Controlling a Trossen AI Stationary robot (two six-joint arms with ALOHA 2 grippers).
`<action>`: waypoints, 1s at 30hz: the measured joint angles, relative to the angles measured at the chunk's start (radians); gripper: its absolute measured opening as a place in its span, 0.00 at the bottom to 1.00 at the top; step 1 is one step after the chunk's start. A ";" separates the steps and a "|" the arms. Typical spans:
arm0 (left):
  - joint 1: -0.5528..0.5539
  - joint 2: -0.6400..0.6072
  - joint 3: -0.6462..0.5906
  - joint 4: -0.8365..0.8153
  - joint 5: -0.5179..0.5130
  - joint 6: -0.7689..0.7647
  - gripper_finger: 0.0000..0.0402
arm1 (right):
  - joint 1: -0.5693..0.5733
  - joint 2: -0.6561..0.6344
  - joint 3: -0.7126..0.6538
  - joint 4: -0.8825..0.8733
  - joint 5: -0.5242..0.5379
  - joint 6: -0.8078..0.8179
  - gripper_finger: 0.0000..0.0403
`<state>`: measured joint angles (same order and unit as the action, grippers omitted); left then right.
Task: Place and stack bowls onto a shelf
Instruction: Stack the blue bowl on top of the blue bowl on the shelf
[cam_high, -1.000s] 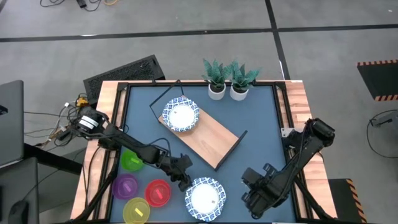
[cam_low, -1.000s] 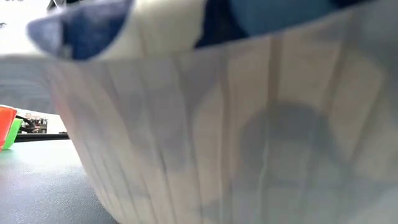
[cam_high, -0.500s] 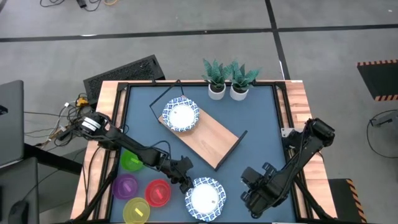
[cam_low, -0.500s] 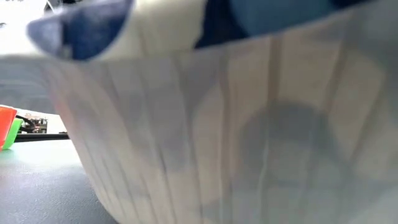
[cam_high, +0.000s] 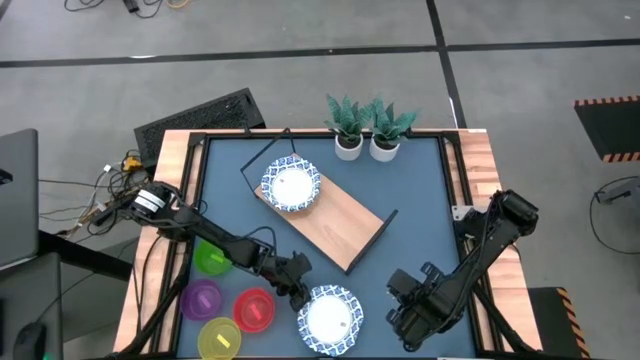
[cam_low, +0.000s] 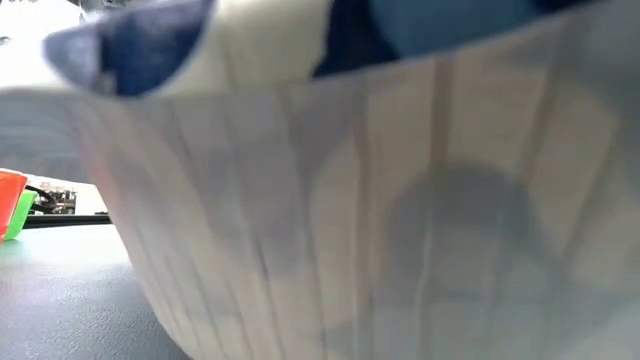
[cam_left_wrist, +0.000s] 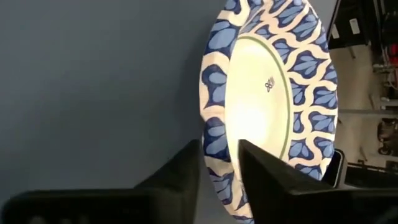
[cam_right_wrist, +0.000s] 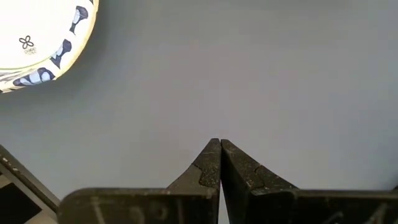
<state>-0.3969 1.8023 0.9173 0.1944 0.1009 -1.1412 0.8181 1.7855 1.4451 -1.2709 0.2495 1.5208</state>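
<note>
Bowls with blue rims lie in two places: one (cam_high: 291, 186) sits on the far end of the shelf (cam_high: 335, 222), which lies slantwise in the middle of the counter (cam_high: 420, 215), and a near bowl (cam_high: 331, 317) stands at the front edge of the counter, just in front of the shelf. The left gripper (cam_high: 299, 293) is at the near bowl's rim, on its left side. In the left wrist view its fingers (cam_left_wrist: 261, 180) stand narrow, one on each side of the patterned rim, and the gripper is still closing on the near bowl's edge. The bowl's base rests on the counter.

Four plastic bowls stand at the front left: green (cam_high: 211, 259), purple (cam_high: 202, 299), red (cam_high: 254, 309) and yellow (cam_high: 220, 339), close together. Two plant pots (cam_high: 366, 145) stand at the far edge.

The right gripper (cam_high: 404, 316) waits at the front right, low over bare counter, its fingers (cam_right_wrist: 209, 165) pressed together and holding nothing. The low view is almost filled by the side of the near bowl (cam_low: 350, 200).
</note>
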 joint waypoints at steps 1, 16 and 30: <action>0.000 0.000 0.000 0.000 0.000 0.003 0.19 | 0.000 0.000 0.000 0.000 0.000 0.000 0.07; 0.021 -0.011 0.000 -0.022 0.048 0.010 0.00 | 0.000 0.000 0.000 0.000 0.011 0.000 0.07; 0.077 -0.211 -0.002 -0.184 0.107 0.042 0.00 | 0.000 0.000 0.000 -0.001 0.013 -0.003 0.07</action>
<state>-0.3202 1.5914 0.9157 0.0100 0.2078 -1.0988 0.8177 1.7855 1.4450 -1.2717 0.2630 1.5179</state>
